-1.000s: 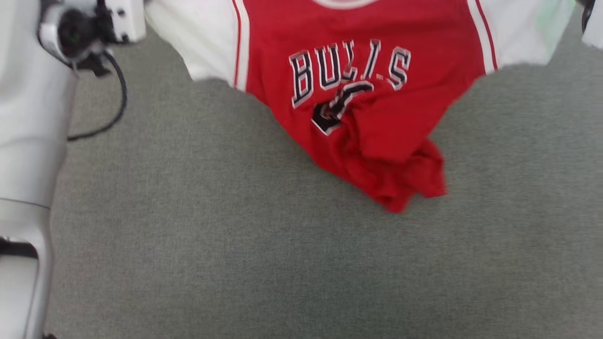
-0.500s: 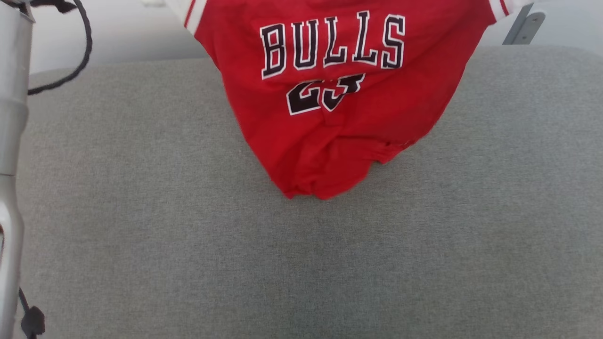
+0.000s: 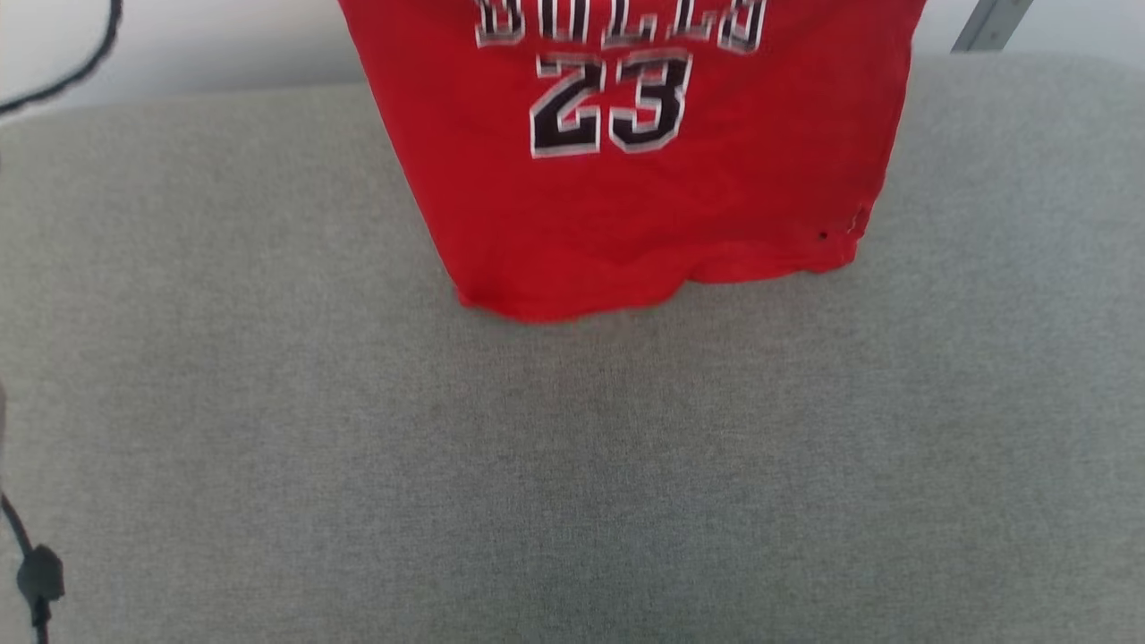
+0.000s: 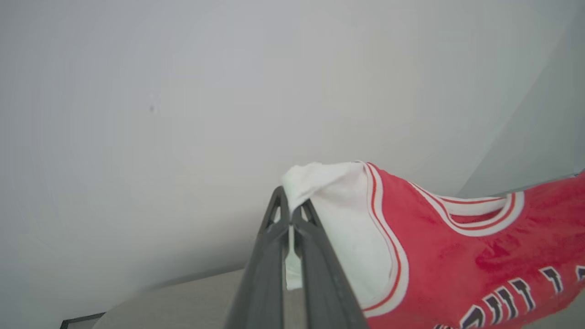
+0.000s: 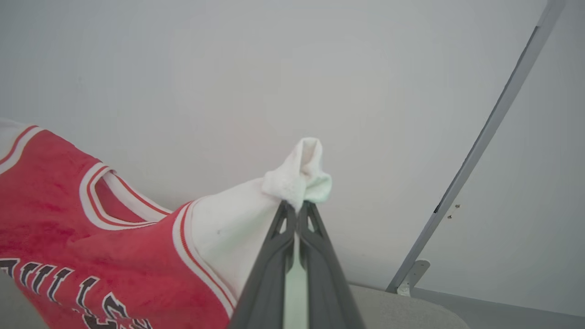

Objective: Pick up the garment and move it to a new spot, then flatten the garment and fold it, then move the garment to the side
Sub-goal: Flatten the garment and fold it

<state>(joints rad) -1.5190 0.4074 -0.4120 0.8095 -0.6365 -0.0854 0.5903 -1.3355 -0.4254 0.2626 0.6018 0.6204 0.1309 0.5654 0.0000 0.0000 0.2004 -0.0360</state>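
The garment (image 3: 626, 197), a red jersey with black-and-white lettering and the number 23, hangs in the air over the far part of the grey table (image 3: 572, 465), its lower hem just above the surface. In the left wrist view my left gripper (image 4: 291, 211) is shut on the tip of one white sleeve of the garment (image 4: 448, 256). In the right wrist view my right gripper (image 5: 297, 208) is shut on the other white sleeve tip, and the garment (image 5: 114, 256) stretches away to the left with its striped neckline visible.
A pale wall stands behind the table. A grey metal strut (image 5: 480, 146) runs up the wall at the right, with its bracket at the table's far edge (image 3: 988, 22). A black cable (image 3: 36, 572) hangs at the left edge of the head view.
The garment has been raised: its bunched lower part has come off the table and now hangs straight, with the number showing. The head view has shifted and the left arm has left it.
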